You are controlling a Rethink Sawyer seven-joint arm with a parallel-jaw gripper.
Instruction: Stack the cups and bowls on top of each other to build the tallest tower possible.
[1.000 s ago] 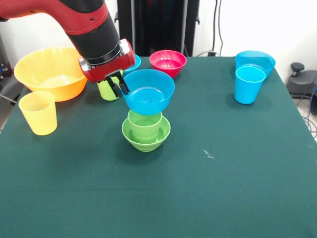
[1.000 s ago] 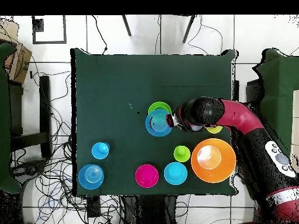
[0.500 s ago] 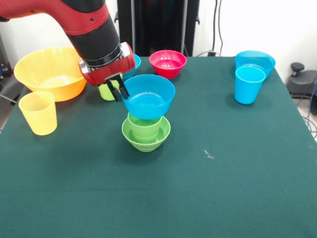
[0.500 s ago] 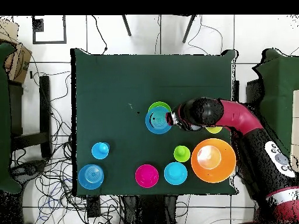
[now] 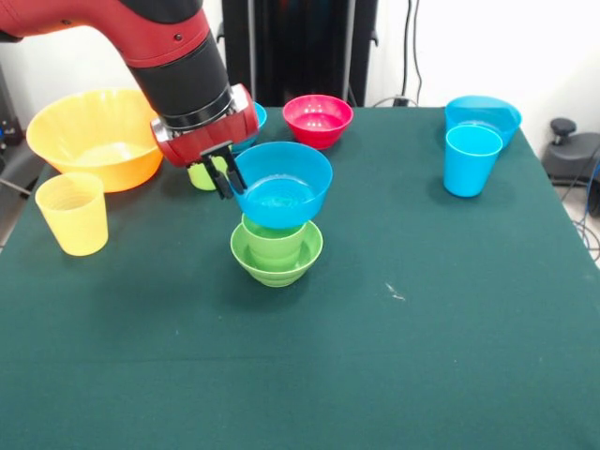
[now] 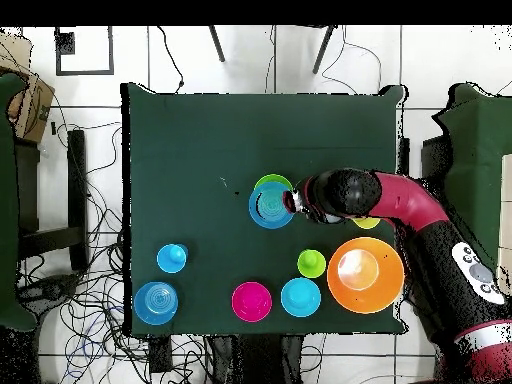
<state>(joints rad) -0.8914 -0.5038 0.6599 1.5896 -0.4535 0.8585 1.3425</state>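
My gripper is shut on the left rim of a small blue bowl and holds it just above the tower. The tower is a green stepped cup nested in a small green bowl at mid table. In the overhead view the blue bowl covers most of the green bowl, with the gripper at its right rim. A pale yellow cup, a yellow-green cup, a sky blue cup, a red bowl and a large yellow-orange bowl stand apart.
A wide shallow blue bowl stands behind the sky blue cup at the far right corner. Another blue bowl sits near the red bowl, mostly hidden by the arm in the front view. Cables lie on the floor around the table.
The gripper has carried the blue bowl slightly to the front and down, closer over the green cup. The other pieces have not moved.
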